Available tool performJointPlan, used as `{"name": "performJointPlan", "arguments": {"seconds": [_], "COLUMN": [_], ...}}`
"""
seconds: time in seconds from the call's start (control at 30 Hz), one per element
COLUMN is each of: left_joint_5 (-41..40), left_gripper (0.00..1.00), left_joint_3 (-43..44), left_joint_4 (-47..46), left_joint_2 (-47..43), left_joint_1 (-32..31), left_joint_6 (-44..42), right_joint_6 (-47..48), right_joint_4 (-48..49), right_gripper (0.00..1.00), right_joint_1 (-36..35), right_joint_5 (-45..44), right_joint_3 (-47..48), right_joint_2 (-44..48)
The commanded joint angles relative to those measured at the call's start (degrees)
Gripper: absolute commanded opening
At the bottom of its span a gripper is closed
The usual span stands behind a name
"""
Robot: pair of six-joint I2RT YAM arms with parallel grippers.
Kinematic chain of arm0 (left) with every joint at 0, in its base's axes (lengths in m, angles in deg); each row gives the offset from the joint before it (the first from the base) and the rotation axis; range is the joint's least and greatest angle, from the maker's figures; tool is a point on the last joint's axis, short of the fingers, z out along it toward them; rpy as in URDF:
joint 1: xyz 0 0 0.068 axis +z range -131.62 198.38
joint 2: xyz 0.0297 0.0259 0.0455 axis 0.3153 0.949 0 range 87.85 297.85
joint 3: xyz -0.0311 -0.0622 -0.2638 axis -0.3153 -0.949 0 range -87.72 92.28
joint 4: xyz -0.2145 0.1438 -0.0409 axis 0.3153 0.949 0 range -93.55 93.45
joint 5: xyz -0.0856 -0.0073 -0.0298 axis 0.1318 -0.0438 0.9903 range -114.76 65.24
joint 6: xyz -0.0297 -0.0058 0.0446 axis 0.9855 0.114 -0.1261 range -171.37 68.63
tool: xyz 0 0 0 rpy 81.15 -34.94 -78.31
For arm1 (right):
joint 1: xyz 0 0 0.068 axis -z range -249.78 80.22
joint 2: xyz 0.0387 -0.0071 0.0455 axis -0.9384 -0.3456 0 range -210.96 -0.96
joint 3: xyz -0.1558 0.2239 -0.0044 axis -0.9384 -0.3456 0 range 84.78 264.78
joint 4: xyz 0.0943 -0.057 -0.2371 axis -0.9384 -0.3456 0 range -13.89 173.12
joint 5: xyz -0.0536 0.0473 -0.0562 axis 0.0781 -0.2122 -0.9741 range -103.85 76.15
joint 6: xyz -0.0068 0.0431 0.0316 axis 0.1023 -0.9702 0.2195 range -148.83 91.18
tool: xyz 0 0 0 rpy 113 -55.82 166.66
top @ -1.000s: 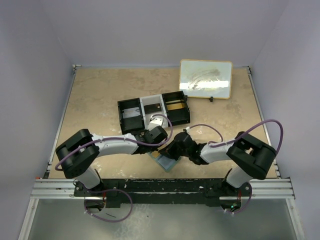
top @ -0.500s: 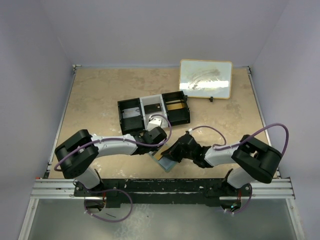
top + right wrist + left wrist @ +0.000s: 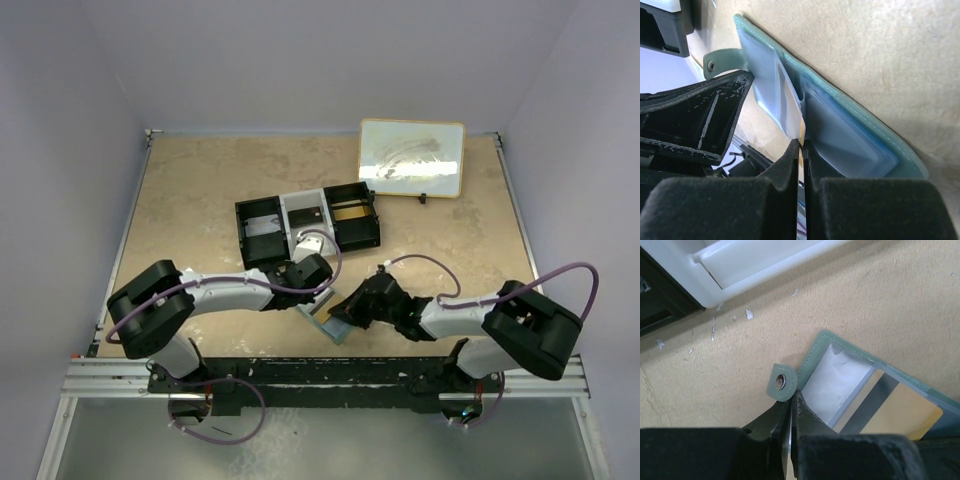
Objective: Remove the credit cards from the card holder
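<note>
Table tan, walls lilac; holder open near centre, left gripper pinching its edge, right gripper clamped on tan card. Right gripper farther right than before, card further out.

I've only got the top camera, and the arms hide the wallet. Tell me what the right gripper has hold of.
Observer: The right gripper is shut on the edge of a thin orange-tan credit card. The card's other end runs into the light-blue inside of the open card holder.
Operator: Now report the left gripper.
Observer: The left gripper is shut, with its tips at the card holder's green edge, right beside the snap tab. I can't tell whether it pinches that edge or only presses on it.
</note>
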Motion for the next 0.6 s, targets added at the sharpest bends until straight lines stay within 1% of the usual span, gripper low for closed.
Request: {"name": "performJointPlan", "arguments": {"seconds": [0.0,0.2,0.27,0.37,0.43,0.57], "left_joint_5": [1.5,2.0,2.7,3.6,4.7,8.8], "left_gripper": [0.01,0.03,0.04,0.05,0.09,0.13], "left_joint_3": [-1.8,-0.3,-0.1,0.1,0.1,0.2], "left_joint_4": [4.9,6.4,6.8,6.9,6.2,2.3], "left_joint_2": [-2.3,-5.4,-6.4,-8.6,-10.3,-11.2], "left_joint_1": [0.4,0.4,0.4,-0.2,-0.8,-3.0], "left_joint_6": [1.3,1.1,1.1,1.2,1.4,0.3], "right_joint_6": [0.8,0.8,0.7,0.1,-0.2,-0.6], "right_joint_4": [-4.0,0.4,1.0,1.3,1.2,1.7], "right_gripper": [0.05,0.08,0.13,0.14,0.17,0.18], "right_joint_1": [-0.4,-0.3,-0.2,-0.2,-0.1,0.2], "right_joint_5": [0.2,2.2,2.4,1.9,1.4,1.2], "right_joint_3": [-2.6,-2.9,-2.6,-2.5,-2.6,-3.3], "right_joint_2": [1.0,-2.8,-4.1,-4.8,-4.8,-4.8]}}
